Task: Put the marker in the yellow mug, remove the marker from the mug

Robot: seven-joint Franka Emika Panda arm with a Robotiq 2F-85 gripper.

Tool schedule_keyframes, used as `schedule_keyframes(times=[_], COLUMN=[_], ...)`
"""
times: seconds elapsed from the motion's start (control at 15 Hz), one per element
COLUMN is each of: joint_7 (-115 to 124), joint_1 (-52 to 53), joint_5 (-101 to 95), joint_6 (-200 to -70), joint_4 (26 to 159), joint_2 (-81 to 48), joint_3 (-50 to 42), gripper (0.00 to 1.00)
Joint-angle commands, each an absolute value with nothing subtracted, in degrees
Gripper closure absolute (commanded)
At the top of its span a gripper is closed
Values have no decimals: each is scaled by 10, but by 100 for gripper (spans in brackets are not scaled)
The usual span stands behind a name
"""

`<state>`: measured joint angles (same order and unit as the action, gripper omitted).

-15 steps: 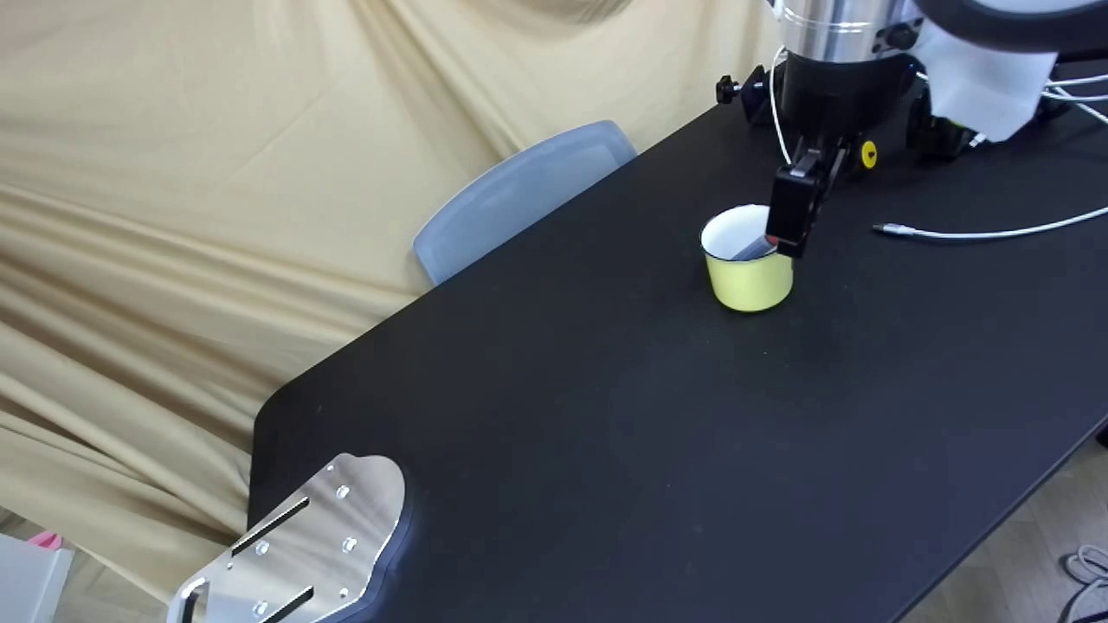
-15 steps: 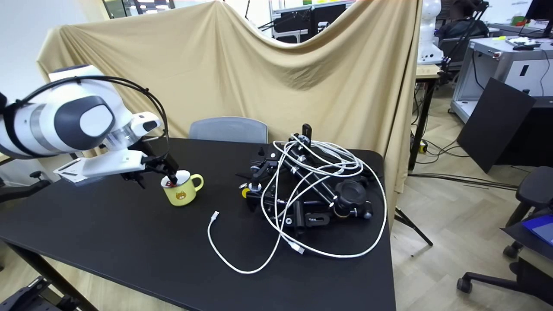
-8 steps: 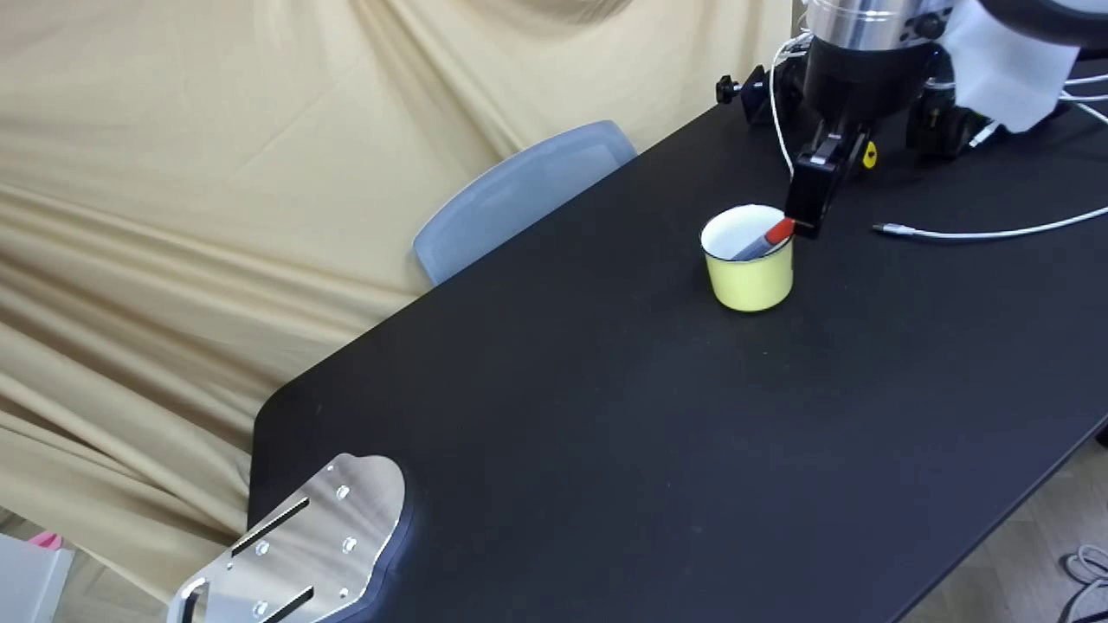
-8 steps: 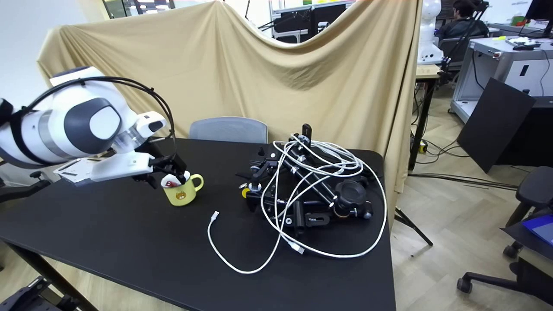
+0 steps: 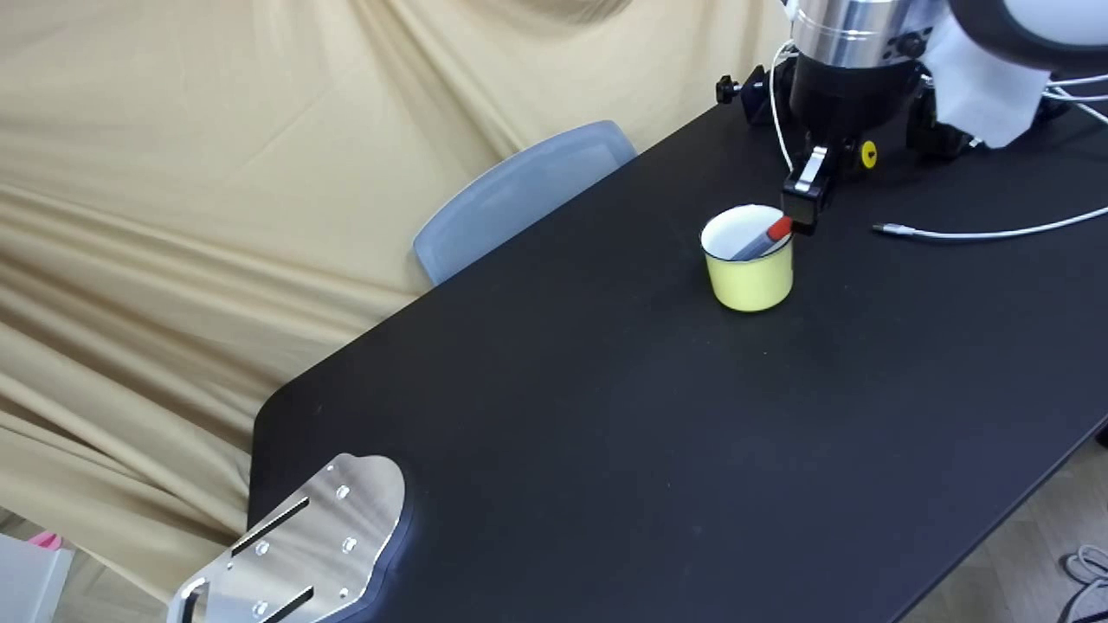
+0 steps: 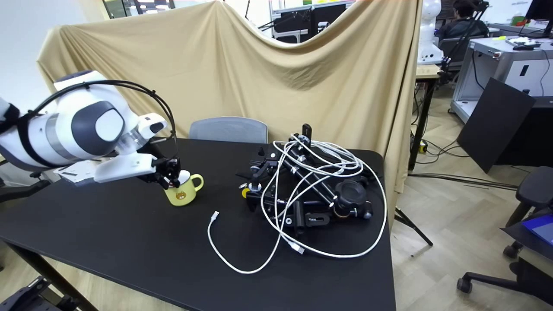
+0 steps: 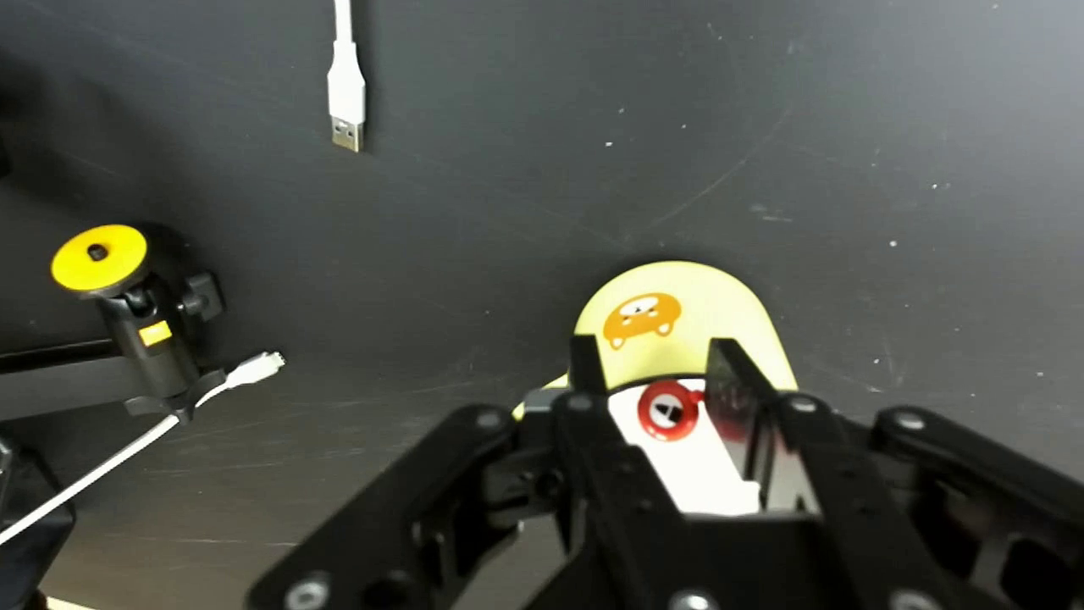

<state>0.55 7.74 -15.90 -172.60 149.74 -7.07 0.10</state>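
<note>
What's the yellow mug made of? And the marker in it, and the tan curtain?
The yellow mug looks like coated metal, smooth and dark-edged at the top, though it might be ceramic. The marker is probably plastic: its red end looks smooth and glossy in the wrist view. The tan curtain seems to be cloth, softly dull, because it hangs in loose folds.

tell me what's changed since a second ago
The gripper, partly open in the wrist view, has shifted up and right in an exterior view, uncovering more of the marker. In the background, a person's head has come into view. The gripper is now closing on the marker. The yellow mug and marker look unmoved.
</note>
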Motion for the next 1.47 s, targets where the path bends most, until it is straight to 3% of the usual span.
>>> schedule_keyframes(times=[0.0, 0.07, 0.53, 1.4], joint_7=[24, 23, 17, -6], joint_1=[92, 95, 106, 100], joint_5=[-174, -174, -171, -111], joint_6=[-1732, -1732, -1729, -1545], joint_4=[1469, 1465, 1471, 1534], joint_2=[-97, -101, -79, 123], joint_3=[-5, -7, -4, 58], gripper=[92, 98, 95, 95])
